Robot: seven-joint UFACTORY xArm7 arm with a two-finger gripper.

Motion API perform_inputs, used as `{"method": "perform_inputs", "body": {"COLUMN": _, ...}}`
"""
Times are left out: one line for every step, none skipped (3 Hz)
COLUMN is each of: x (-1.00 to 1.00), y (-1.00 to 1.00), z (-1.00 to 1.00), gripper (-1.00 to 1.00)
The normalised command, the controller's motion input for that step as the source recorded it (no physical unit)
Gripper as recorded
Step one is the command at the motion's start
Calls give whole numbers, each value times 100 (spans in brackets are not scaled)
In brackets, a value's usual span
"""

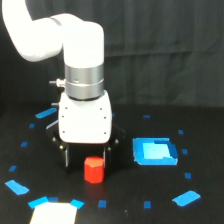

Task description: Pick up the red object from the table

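Red object (pixel 93 170) is seen upright on desk (pixel 125 192), between spread fingers of hand (pixel 87 160). Blue rectangle (pixel 155 151) sits apart toward exterior view's right.

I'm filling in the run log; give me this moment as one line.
phase: pre-grasp | gripper: above red object, jaws straddling | object: on table | grasp: unconfirmed

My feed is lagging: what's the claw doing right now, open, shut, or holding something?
Claw: open, fingers either side of the red block, which sits on the table; not gripped yet.
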Motion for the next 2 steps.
{"method": "perform_inputs", "body": {"x": -20, "y": 58, "z": 1, "gripper": -100}}
{"method": "perform_inputs", "body": {"x": -2, "y": 78, "z": -15, "gripper": -100}}
